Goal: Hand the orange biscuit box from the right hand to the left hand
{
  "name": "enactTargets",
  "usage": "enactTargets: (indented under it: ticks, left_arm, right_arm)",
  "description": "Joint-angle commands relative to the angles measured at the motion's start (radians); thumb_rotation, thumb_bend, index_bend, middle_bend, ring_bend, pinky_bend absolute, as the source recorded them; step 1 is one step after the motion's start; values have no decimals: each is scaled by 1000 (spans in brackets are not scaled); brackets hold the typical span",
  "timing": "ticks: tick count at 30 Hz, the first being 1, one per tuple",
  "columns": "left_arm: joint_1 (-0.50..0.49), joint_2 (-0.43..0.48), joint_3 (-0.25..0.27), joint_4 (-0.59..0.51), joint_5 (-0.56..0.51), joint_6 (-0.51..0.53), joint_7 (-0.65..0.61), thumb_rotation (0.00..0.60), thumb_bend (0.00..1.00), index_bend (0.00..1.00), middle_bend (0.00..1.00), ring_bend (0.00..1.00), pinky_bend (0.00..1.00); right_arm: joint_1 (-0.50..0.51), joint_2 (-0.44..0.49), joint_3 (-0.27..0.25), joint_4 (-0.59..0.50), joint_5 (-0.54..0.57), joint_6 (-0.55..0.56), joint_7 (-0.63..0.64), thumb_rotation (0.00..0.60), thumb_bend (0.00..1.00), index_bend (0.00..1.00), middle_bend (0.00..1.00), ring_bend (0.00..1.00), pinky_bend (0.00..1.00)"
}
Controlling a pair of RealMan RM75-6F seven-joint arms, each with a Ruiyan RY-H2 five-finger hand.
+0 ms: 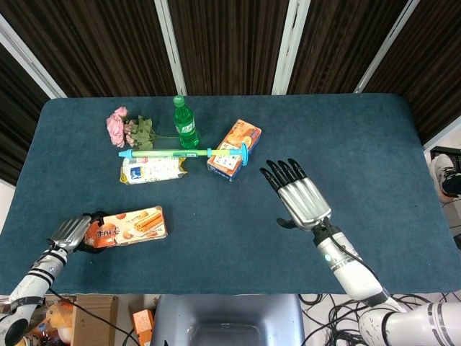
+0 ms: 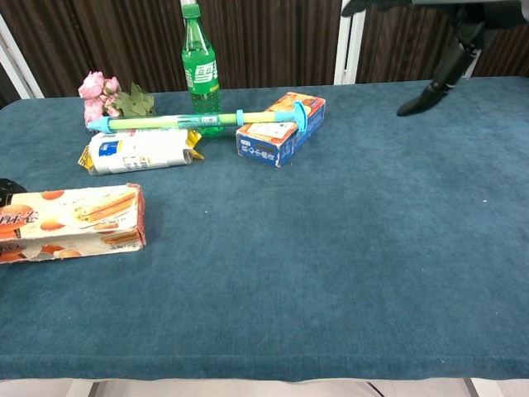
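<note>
My left hand (image 1: 70,232) grips the left end of the box (image 1: 128,224), which lies flat on the surface (image 1: 346,144) near its front-left edge, its long axis running left to right and tilted slightly, its free end pointing toward the middle of the surface. My right hand (image 1: 299,196) holds nothing, fingers (image 1: 282,172) spread and pointing away from me, well apart from the box over the right half of the surface. Farther back lie a white packet (image 1: 151,170), a blue-and-orange carton (image 1: 234,148) with a green stick (image 1: 184,153) across it, a bottle (image 1: 185,122) and flowers (image 1: 128,128).
</note>
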Motion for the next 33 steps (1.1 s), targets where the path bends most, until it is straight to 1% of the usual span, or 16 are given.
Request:
enactTargets:
  ticks: [1, 3, 5, 8, 10, 13, 14, 16, 18, 20, 21, 23, 25, 28, 30, 33]
  left_arm:
    - [-4, 15, 6, -19, -44, -57, 0, 600, 148, 4, 30, 0, 94]
    - [-6, 28, 8, -32, -61, -76, 8, 600, 134, 0, 0, 0, 57]
    - [1, 41, 5, -48, -60, -60, 16, 600, 134, 0, 0, 0, 43]
    - [26, 92, 0, -109, -30, 0, 6, 600, 134, 0, 0, 0, 35]
    - [50, 143, 8, -154, 2, 60, 41, 600, 140, 0, 0, 0, 28]
    - [138, 225, 10, -267, 24, 259, 127, 600, 203, 0, 0, 0, 17]
    - [193, 253, 15, -319, 24, 356, 158, 600, 232, 0, 0, 0, 17]
    - [276, 269, 30, -376, 30, 494, 197, 600, 270, 0, 0, 0, 19]
    - [370, 244, 53, -394, 57, 635, 215, 600, 287, 0, 0, 0, 19]
    - [451, 184, 74, -357, 93, 747, 196, 600, 293, 0, 1, 0, 19]
    - [477, 164, 85, -348, 95, 767, 193, 600, 296, 0, 3, 0, 19]
    - [501, 156, 107, -348, 118, 788, 245, 600, 301, 0, 11, 0, 19]
    - [526, 129, 125, -326, 192, 841, 292, 600, 305, 0, 23, 0, 19]
    - [543, 111, 140, -324, 225, 842, 309, 600, 305, 0, 29, 0, 19]
    - [545, 110, 140, -324, 235, 835, 300, 600, 304, 0, 30, 0, 19]
    - [545, 110, 136, -322, 240, 833, 300, 600, 303, 0, 30, 0, 18]
  right_arm:
    - [-20, 12, -19, 7, -28, -8, 8, 600, 68, 0, 0, 0, 0]
    - [-41, 25, -35, 7, -58, -6, 19, 600, 68, 0, 0, 0, 0]
    - [-70, 44, -53, 5, -93, -1, 39, 600, 68, 0, 0, 0, 0]
    - [-120, 80, -83, 1, -152, 12, 85, 600, 68, 0, 0, 0, 0]
    - [-161, 104, -106, 3, -201, 30, 117, 600, 68, 0, 0, 0, 0]
    - [-258, 148, -166, 18, -312, 103, 164, 600, 67, 0, 0, 0, 0]
    - [-316, 161, -200, 35, -363, 158, 179, 600, 67, 0, 0, 0, 0]
    - [-420, 147, -245, 95, -427, 268, 196, 600, 68, 0, 0, 0, 0]
    - [-547, 93, -275, 191, -445, 399, 224, 600, 67, 0, 0, 0, 0]
    - [-649, 20, -274, 303, -435, 490, 306, 600, 67, 0, 0, 0, 0]
    - [-682, -4, -275, 355, -434, 508, 348, 600, 67, 0, 0, 0, 1]
    - [-728, -37, -269, 440, -435, 532, 425, 600, 68, 0, 0, 0, 1]
    - [-767, -65, -245, 520, -427, 547, 524, 600, 67, 0, 0, 0, 2]
    - [-788, -97, -210, 589, -421, 532, 608, 600, 67, 0, 0, 0, 2]
    - [-786, -99, -214, 614, -433, 500, 594, 600, 67, 0, 0, 0, 1]
    - [-787, -96, -212, 618, -447, 493, 600, 600, 67, 0, 0, 0, 1]
